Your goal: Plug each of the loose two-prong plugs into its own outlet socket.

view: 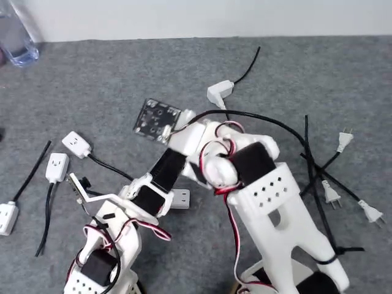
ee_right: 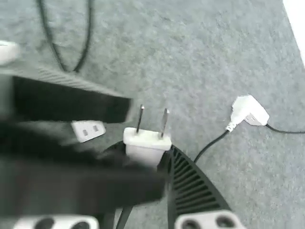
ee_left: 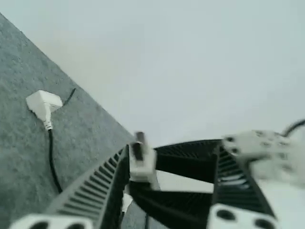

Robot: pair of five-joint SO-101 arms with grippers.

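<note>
The right gripper (ee_right: 143,160) is clamped on the body of a two-prong plug (ee_right: 145,140), its prongs jutting past the jaws over bare carpet, an outlet socket (ee_right: 88,130) off to the side, while the left gripper (ee_left: 174,160) stands spread; the plug looks light, rigid and slick, best pinched across its flat sides.

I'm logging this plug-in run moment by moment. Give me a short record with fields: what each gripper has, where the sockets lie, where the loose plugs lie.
right gripper: shut on a two-prong plug, prongs pointing away from it
left gripper: close beside the right gripper at mid table; grip unclear
nearest socket: on the grey carpet by both grippers
other sockets: three at the left, one at the far side
loose plugs: three at the right
</note>
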